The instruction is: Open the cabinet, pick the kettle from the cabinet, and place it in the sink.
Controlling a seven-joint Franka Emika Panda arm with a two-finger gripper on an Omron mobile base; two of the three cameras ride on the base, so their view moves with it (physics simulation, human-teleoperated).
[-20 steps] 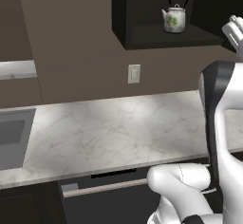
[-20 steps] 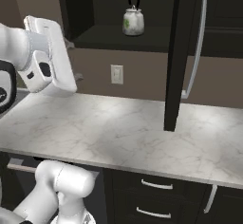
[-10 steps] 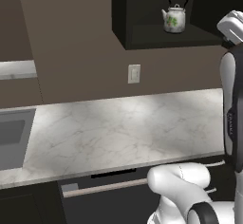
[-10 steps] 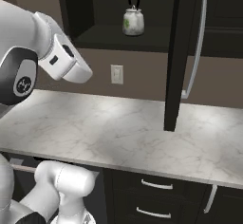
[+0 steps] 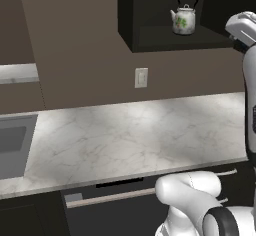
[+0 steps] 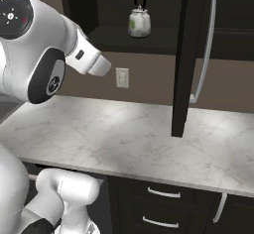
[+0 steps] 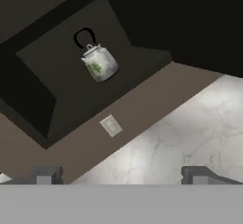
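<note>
With cabinet (image 6: 124,10) door (image 6: 187,54) swung open, kettle (image 6: 139,23) sits upright on its shelf, above wall outlet (image 6: 122,77) & marble counter (image 6: 149,139). Gripper (image 7: 121,175) jaws wide open, empty, well apart from kettle. Sink (image 5: 12,145) at counter's far left.

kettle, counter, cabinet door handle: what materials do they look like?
Kettle: looks like glossy white enamel or ceramic with a green leaf print; thin black handle, maybe wire or plastic.
Counter: white marble look with grey veining, low sheen.
Cabinet door handle: long silver bar with bright highlights, likely brushed or polished metal.
</note>
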